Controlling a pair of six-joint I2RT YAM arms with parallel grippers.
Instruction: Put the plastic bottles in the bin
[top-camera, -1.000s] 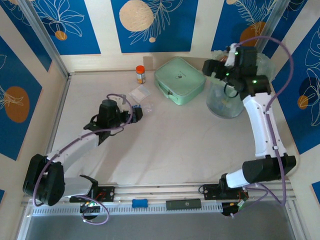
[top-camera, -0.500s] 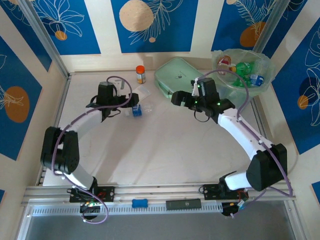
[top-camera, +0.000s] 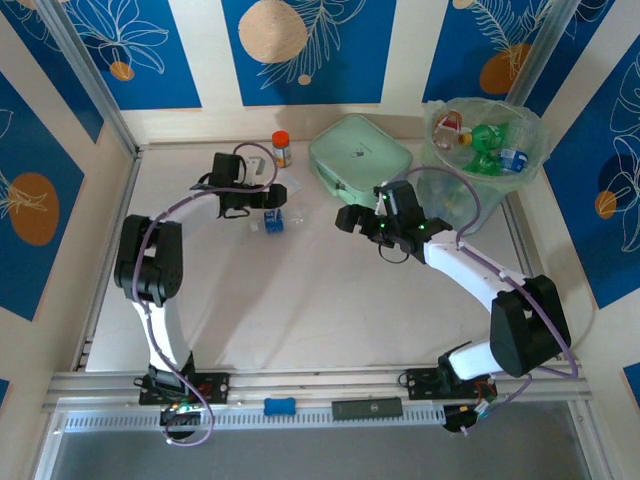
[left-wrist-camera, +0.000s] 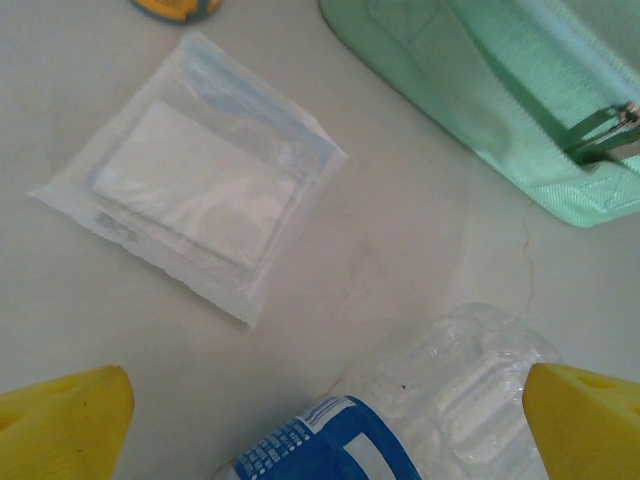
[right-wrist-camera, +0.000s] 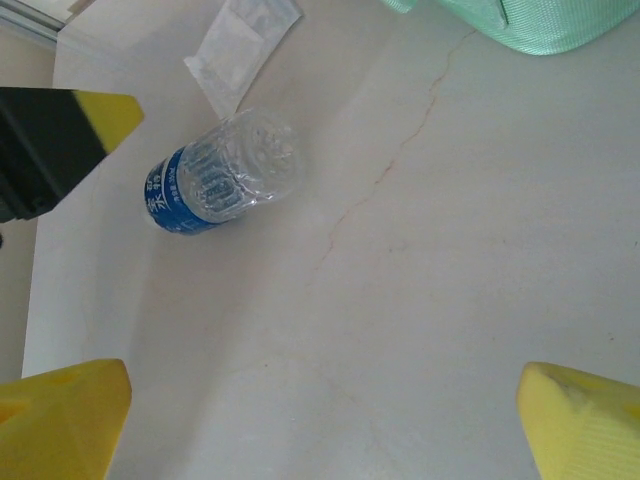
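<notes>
Our left gripper (left-wrist-camera: 325, 425) stands wide open and empty. The clear blue-labelled bottle (left-wrist-camera: 400, 425) lies on its side on the table (left-wrist-camera: 400, 260) below its jaws. Ahead of that gripper to the left lies a flat clear packet (left-wrist-camera: 190, 215), and ahead to the right sits the mint-green case (left-wrist-camera: 520, 100). Our right gripper (right-wrist-camera: 320, 430) is also spread wide and holds nothing. The same bottle lies well ahead of it to the left, just beside the left gripper. From above, we see the bin (top-camera: 436, 190) well to the right of the right gripper, with several bottles (top-camera: 482, 138) already inside.
</notes>
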